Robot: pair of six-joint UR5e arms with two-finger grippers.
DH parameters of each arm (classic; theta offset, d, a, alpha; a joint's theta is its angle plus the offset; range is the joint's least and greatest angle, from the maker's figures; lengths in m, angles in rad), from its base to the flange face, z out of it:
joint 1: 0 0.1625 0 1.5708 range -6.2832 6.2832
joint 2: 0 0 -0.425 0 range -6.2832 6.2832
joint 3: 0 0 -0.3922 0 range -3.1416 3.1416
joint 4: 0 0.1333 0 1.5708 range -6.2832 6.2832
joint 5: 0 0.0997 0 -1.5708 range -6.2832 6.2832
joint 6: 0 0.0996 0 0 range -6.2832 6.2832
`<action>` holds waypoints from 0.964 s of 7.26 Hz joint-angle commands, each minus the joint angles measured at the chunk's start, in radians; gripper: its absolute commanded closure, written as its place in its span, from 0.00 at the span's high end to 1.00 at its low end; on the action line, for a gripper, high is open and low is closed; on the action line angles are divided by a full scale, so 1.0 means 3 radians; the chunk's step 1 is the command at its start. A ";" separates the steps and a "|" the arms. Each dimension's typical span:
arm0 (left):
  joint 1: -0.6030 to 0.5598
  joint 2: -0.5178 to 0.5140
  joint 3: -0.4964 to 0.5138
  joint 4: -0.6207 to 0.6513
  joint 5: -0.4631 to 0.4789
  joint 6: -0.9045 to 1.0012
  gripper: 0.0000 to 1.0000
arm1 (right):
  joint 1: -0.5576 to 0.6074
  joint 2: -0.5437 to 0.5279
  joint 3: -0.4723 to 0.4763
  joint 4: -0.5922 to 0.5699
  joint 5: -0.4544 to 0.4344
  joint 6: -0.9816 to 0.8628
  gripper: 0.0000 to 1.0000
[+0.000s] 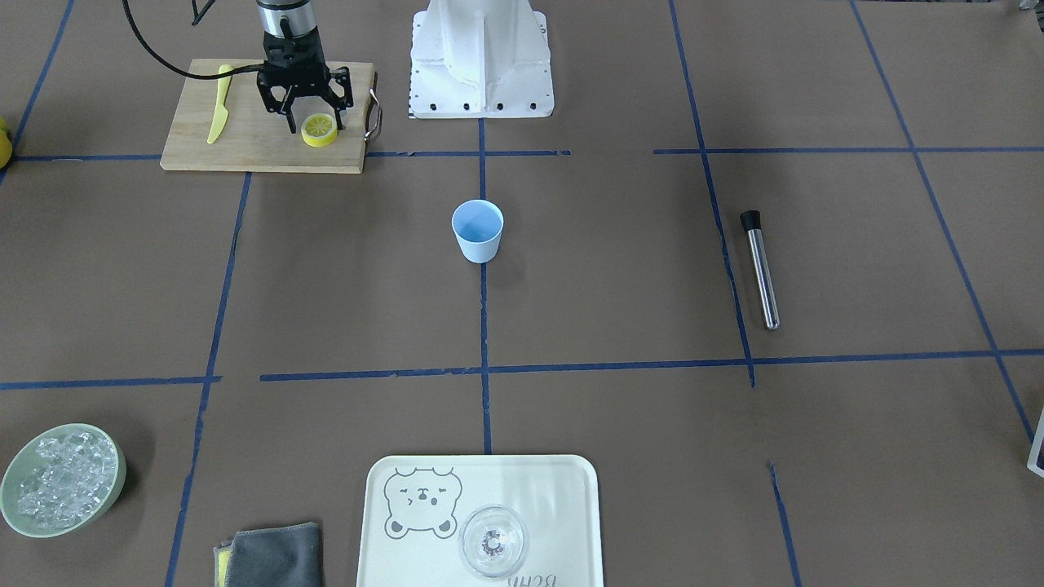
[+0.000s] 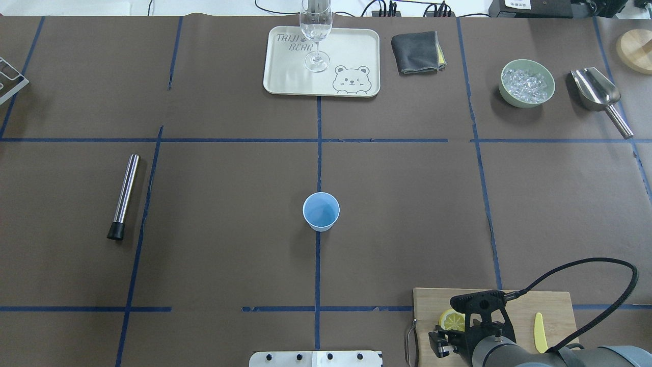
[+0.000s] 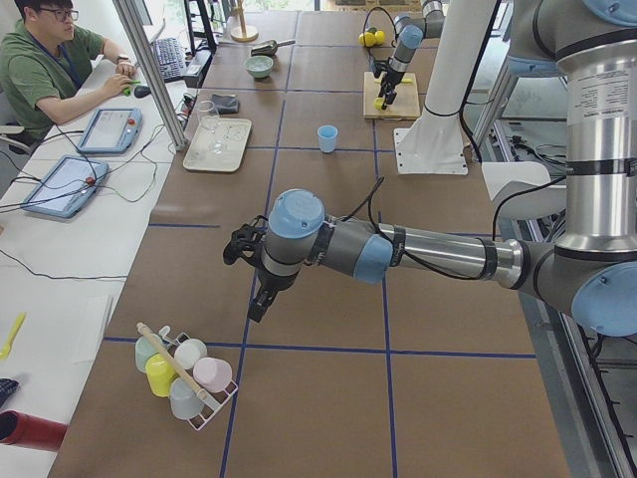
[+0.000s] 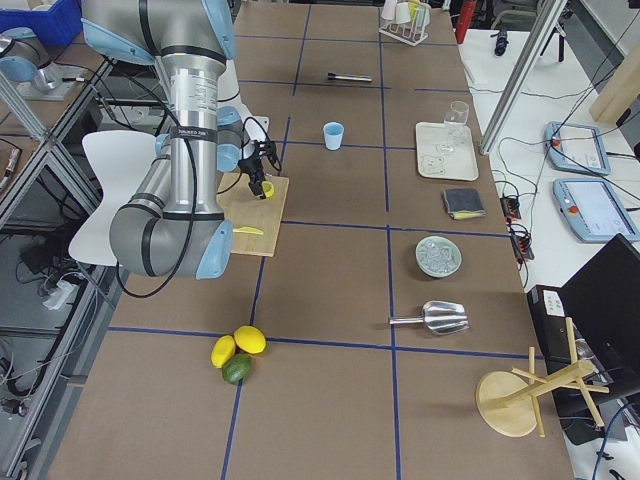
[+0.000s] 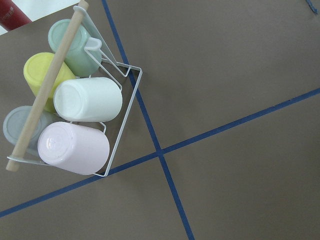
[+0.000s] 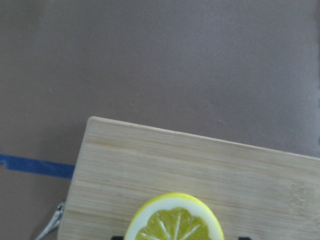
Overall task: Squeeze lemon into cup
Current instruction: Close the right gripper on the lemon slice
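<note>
The lemon (image 1: 319, 129) is a round yellow slice with a pale segmented face. It lies on the wooden cutting board (image 1: 245, 151) near the robot's base. My right gripper (image 1: 316, 125) hangs low over it, open, one finger on each side of the slice. In the right wrist view the lemon (image 6: 175, 222) fills the bottom centre. The light-blue cup (image 1: 478, 231) stands upright and apart at the table's middle, also the cup (image 2: 321, 210) in the overhead view. My left gripper (image 3: 251, 274) shows only in the exterior left view, above bare table; it is open.
A yellow knife (image 1: 218, 114) lies on the board. A metal muddler (image 1: 760, 269), a tray (image 1: 571, 489) with a glass, a bowl of ice (image 1: 61, 489) and a grey cloth (image 1: 273, 554) sit around the table. A wire rack of cups (image 5: 80, 110) stands below the left wrist.
</note>
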 commanded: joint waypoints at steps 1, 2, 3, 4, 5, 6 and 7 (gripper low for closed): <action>0.0000 0.0001 -0.0001 0.0000 0.0000 0.0000 1.00 | 0.0001 0.0001 -0.0005 0.0001 0.0006 0.0000 0.49; 0.0000 -0.0004 -0.0001 0.0000 0.0000 0.0000 1.00 | 0.0001 0.0001 -0.0005 0.0001 0.0006 0.0005 0.23; -0.0005 -0.0004 -0.0006 0.0000 0.0000 0.0000 1.00 | 0.0006 0.0001 0.0005 0.0006 0.0006 0.0005 0.04; -0.0010 -0.0004 -0.0006 0.0000 0.0000 0.0000 1.00 | 0.0011 0.0001 0.0010 0.0011 0.0001 0.0005 0.00; -0.0010 -0.0004 -0.0006 0.0000 0.0000 0.0000 1.00 | 0.0016 0.0001 0.0020 0.0011 -0.0004 0.0005 0.00; -0.0010 -0.0004 -0.0006 0.0000 0.0000 0.0000 1.00 | 0.0016 0.0006 0.0035 0.0011 -0.0014 0.0005 0.00; -0.0010 -0.0004 -0.0006 0.0000 0.0000 0.0000 1.00 | 0.0021 0.0006 0.0086 0.0011 -0.0025 0.0005 0.00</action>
